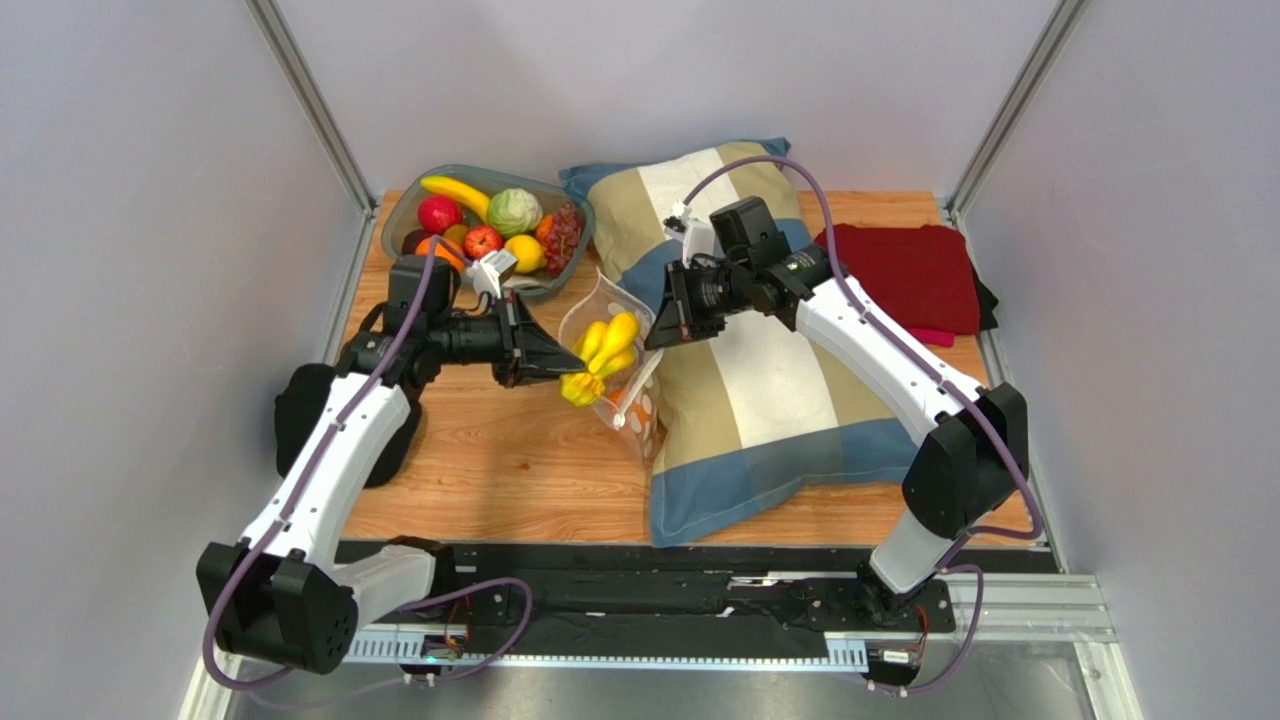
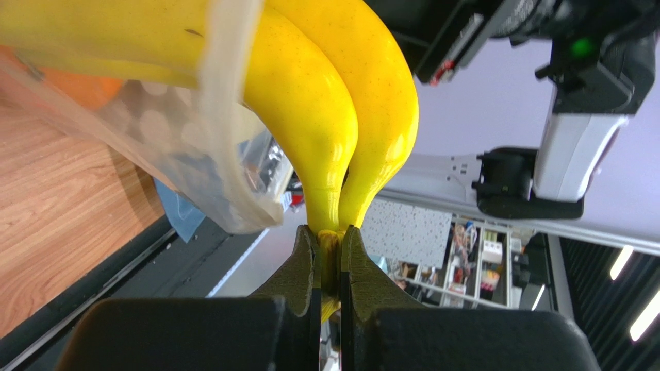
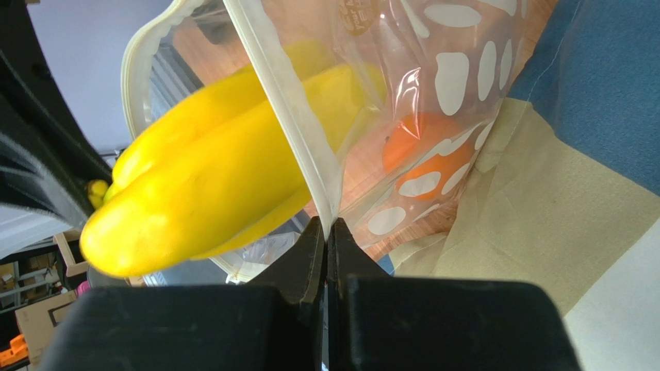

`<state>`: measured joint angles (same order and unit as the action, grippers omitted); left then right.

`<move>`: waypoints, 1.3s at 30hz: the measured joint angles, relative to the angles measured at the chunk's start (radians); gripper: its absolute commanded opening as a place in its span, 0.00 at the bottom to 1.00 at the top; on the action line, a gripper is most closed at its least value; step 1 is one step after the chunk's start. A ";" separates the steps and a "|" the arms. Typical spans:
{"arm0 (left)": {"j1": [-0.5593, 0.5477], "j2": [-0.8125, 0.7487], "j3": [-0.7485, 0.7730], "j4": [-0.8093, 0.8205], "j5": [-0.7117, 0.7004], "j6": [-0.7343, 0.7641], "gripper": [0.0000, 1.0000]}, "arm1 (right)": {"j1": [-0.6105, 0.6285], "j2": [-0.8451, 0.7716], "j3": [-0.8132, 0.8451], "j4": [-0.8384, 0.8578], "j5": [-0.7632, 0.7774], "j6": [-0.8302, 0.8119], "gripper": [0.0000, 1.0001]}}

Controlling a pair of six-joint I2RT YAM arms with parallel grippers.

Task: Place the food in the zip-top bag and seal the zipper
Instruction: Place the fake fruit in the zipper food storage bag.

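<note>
My left gripper [image 1: 559, 366] [image 2: 330, 232] is shut on the stem of a yellow banana bunch [image 1: 604, 354] [image 2: 333, 100]. The bananas reach partway into the mouth of the clear dotted zip-top bag [image 1: 628, 338] [image 3: 434, 93]. My right gripper [image 1: 661, 323] [image 3: 326, 226] is shut on the bag's zipper strip [image 3: 287, 116] and holds the mouth up and open. An orange [image 3: 422, 143] lies inside the bag. The bananas also show in the right wrist view [image 3: 209, 193]. The bag's rim [image 2: 225, 116] crosses the bananas in the left wrist view.
A grey bowl [image 1: 409, 210] at the back left holds a banana [image 1: 455, 192], green cabbage [image 1: 514, 210], red apples [image 1: 483, 240], a lemon [image 1: 525, 252] and dark red grapes [image 1: 564, 233]. A striped pillow [image 1: 766, 375] lies under the right arm. A red cloth [image 1: 909, 273] lies at the back right.
</note>
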<state>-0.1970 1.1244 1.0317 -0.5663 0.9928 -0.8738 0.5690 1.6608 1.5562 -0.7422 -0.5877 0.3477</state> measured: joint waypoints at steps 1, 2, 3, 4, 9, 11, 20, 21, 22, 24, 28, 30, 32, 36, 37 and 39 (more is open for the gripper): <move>0.000 0.011 0.010 -0.001 -0.014 -0.010 0.01 | 0.000 0.000 0.000 0.000 -0.003 0.001 0.00; 0.000 0.028 0.027 -0.005 -0.033 -0.027 0.01 | 0.002 0.000 0.000 0.000 -0.007 0.003 0.00; -0.003 0.048 0.047 -0.007 -0.050 -0.045 0.03 | 0.003 0.000 0.000 0.000 -0.009 0.003 0.00; -0.006 0.062 0.061 -0.011 -0.063 -0.056 0.05 | 0.005 0.000 0.000 0.001 -0.010 0.003 0.00; -0.045 0.151 0.160 -0.069 -0.144 -0.109 0.39 | 0.006 0.000 0.000 0.002 -0.015 0.007 0.00; -0.060 0.173 0.192 -0.096 -0.170 -0.121 0.49 | 0.006 0.000 0.000 0.003 -0.015 0.009 0.00; -0.066 0.173 0.284 -0.141 -0.229 -0.100 0.77 | -0.011 0.010 0.003 0.001 -0.024 0.040 0.00; -0.063 0.164 0.296 -0.158 -0.245 -0.079 0.75 | -0.016 0.012 0.003 0.002 -0.025 0.043 0.00; -0.062 0.154 0.314 -0.179 -0.267 -0.053 0.72 | -0.020 0.013 0.003 0.002 -0.026 0.045 0.00; -0.060 0.129 0.362 -0.225 -0.326 0.023 0.68 | -0.027 0.016 0.003 0.002 -0.029 0.049 0.00; -0.058 0.088 0.433 -0.288 -0.427 0.188 0.72 | -0.034 0.018 0.003 0.002 -0.038 0.049 0.00; -0.058 0.076 0.449 -0.311 -0.463 0.278 0.77 | -0.034 0.018 0.003 0.001 -0.044 0.049 0.00; -0.064 0.077 0.454 -0.341 -0.490 0.347 0.81 | -0.034 0.018 0.003 0.002 -0.051 0.048 0.00; -0.101 0.119 0.453 -0.397 -0.556 0.456 0.86 | -0.034 0.018 0.004 0.003 -0.062 0.048 0.00; -0.109 0.128 0.452 -0.400 -0.573 0.475 0.87 | -0.034 0.019 0.006 0.002 -0.066 0.048 0.00; -0.115 0.145 0.454 -0.391 -0.629 0.528 0.99 | -0.034 0.023 0.022 -0.001 -0.073 0.048 0.00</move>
<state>-0.3122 1.2694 1.4857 -0.9577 0.3637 -0.3454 0.5354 1.6833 1.5780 -0.7429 -0.6605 0.3958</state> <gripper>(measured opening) 0.863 0.010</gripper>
